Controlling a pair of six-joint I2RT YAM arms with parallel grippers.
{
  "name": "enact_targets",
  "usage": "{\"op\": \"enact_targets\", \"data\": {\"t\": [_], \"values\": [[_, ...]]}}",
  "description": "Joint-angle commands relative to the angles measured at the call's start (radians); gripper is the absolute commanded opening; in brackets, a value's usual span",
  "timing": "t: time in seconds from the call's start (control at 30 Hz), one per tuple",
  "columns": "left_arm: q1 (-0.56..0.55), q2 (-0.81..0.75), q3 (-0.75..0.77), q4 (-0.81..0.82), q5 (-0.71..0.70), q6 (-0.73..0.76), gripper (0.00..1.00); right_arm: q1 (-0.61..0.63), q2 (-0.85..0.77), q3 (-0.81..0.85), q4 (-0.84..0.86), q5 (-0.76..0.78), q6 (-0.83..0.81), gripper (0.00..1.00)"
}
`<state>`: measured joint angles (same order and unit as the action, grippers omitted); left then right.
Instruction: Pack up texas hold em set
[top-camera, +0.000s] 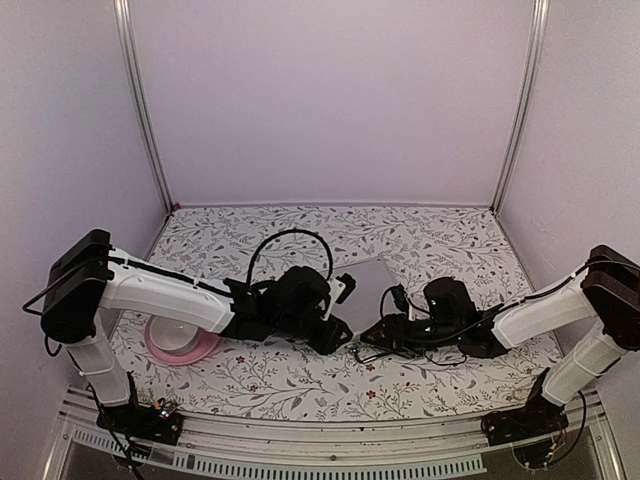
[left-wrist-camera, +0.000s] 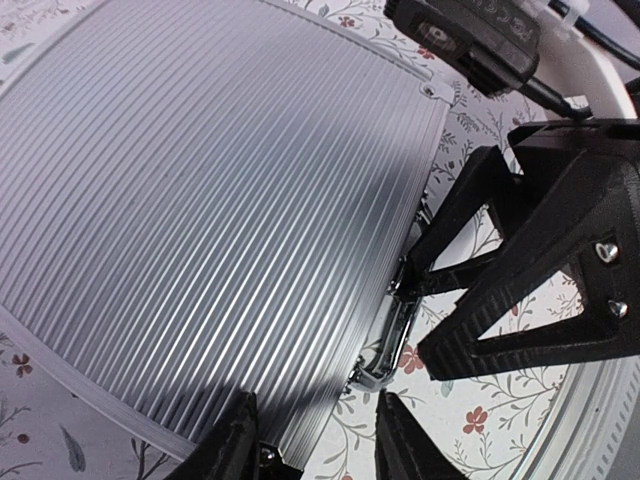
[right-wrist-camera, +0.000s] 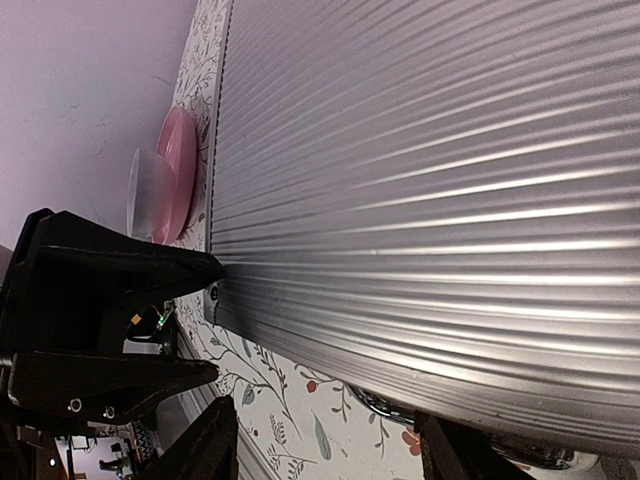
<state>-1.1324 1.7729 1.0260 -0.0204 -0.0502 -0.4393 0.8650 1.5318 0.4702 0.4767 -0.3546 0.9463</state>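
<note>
Flowered worktop carries a closed silver case. Left claw is part open at its edge (near the handle); right claw gapes beside it.

— How many cases are on the table?
— One silver case, with one metal handle.
— And dishes?
— One pink plate and one pale bowl, so two pieces.
— How many tables?
— Just the one, under a single flowered cloth.
— And the robot?
— Two arms: one left arm and one right arm. Each carries one pincer, so two: the left pincer and the right pincer. Each pincer has two fingers, four in all.
</note>
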Motion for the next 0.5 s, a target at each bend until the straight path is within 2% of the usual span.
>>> {"op": "enact_targets", "data": {"t": [0.0,0.47], "values": [[-0.026,0.046,-0.024,-0.098,0.029,-0.014,0.4,0.005,-0.024,-0.003,0.041,-0.005,0.006,0.61],[-0.025,0.051,-0.022,-0.097,0.031,-0.015,0.4,0.004,-0.022,0.003,0.052,0.005,0.009,0.61]]}}
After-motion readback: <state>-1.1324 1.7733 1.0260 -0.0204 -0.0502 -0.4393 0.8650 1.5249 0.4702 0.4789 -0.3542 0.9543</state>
